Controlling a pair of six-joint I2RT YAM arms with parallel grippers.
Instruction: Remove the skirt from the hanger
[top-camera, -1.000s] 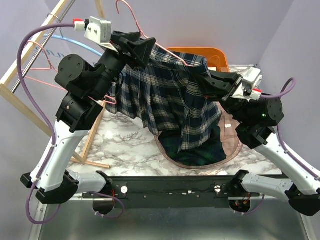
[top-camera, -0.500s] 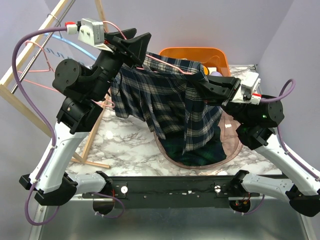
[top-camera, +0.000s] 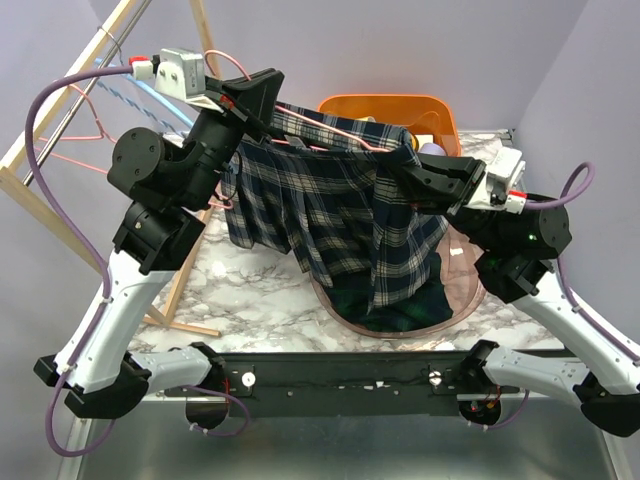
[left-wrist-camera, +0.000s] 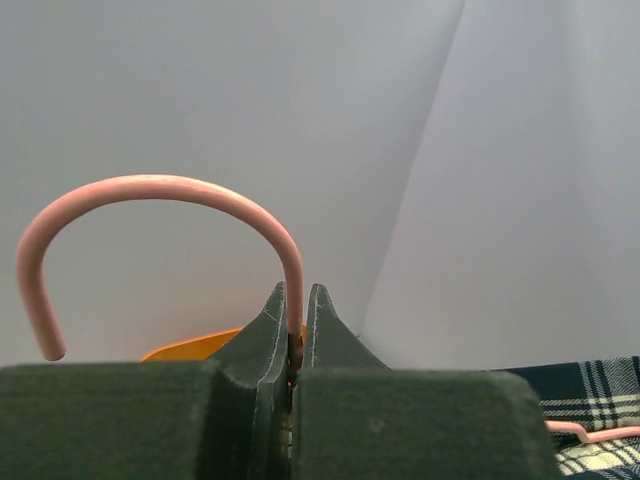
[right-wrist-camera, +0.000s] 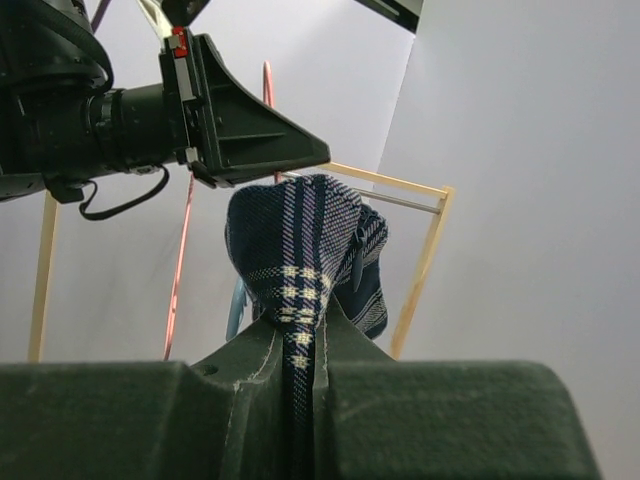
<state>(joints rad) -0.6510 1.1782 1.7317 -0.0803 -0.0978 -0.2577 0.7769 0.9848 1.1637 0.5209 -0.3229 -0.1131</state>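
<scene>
A navy plaid skirt (top-camera: 330, 210) hangs in the air on a pink wire hanger (top-camera: 375, 148), and its lower end hangs free above the table. My left gripper (top-camera: 262, 95) is shut on the hanger's neck just under the hook (left-wrist-camera: 150, 188), with the wire pinched between the fingers (left-wrist-camera: 296, 335). My right gripper (top-camera: 405, 178) is shut on the skirt's right edge near the waistband. In the right wrist view a fold of plaid cloth (right-wrist-camera: 290, 230) rises from between the closed jaws (right-wrist-camera: 297, 340).
An orange bin (top-camera: 390, 105) stands at the back. A wooden rack (top-camera: 60, 120) on the left carries another pink hanger (top-camera: 85, 120) and a blue one (top-camera: 150, 95). A brownish round tray (top-camera: 465, 280) lies under the skirt's hem on the marble table (top-camera: 250, 290).
My left gripper has closed onto the hanger's neck after standing open around it. The left arm has shifted left.
</scene>
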